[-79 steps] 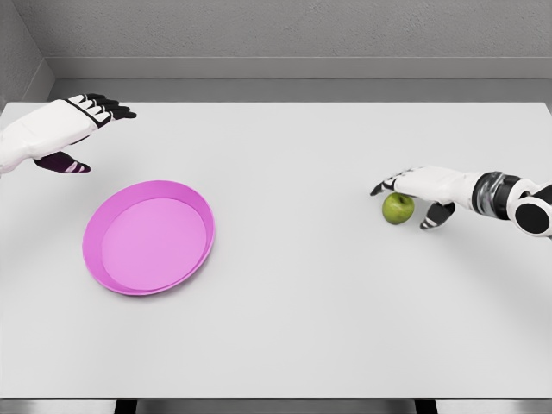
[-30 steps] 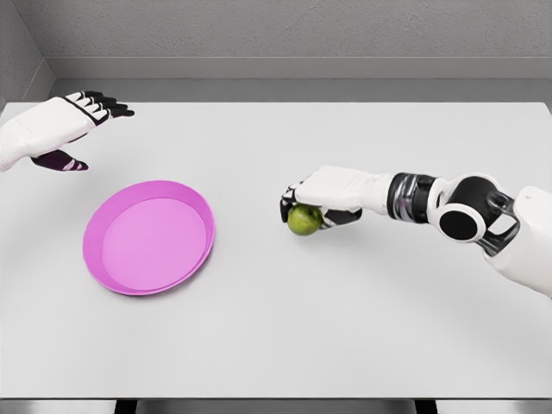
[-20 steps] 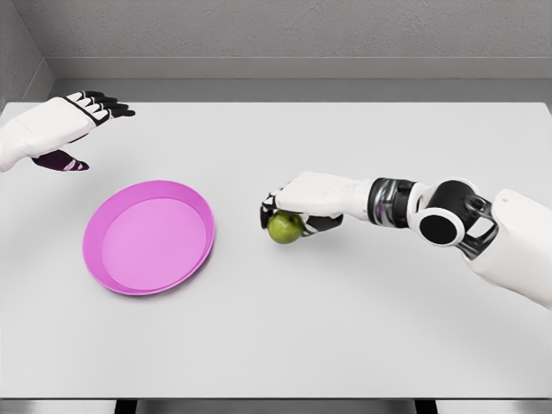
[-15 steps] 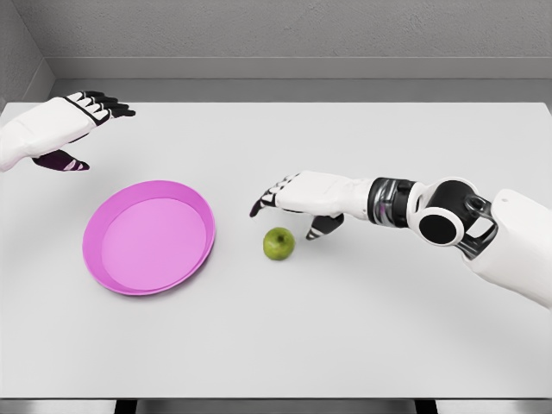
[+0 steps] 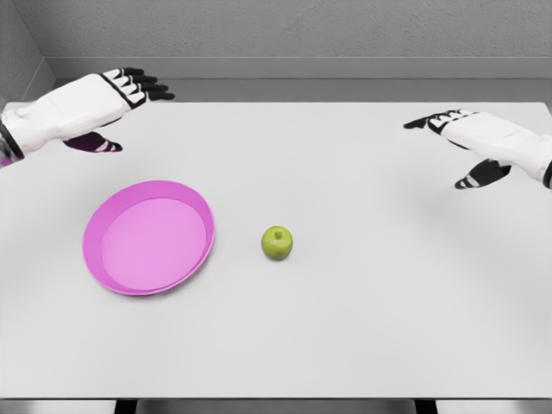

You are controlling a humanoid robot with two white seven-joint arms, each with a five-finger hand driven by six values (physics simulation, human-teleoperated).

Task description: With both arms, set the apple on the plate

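A green apple [image 5: 277, 243] stands upright on the white table, just right of the pink plate [image 5: 148, 236], apart from it. My right hand [image 5: 457, 142] hovers far to the right near the table's right edge, fingers spread, holding nothing. My left hand [image 5: 121, 103] hovers over the back left of the table, beyond the plate, open with fingers stretched out.
The white table [image 5: 345, 328] spans the view, its front edge at the bottom. A grey wall runs along the back.
The right hand carried the apple leftward to the middle, let it go beside the plate, then drew back to the far right. The left hand moved a little to the right.
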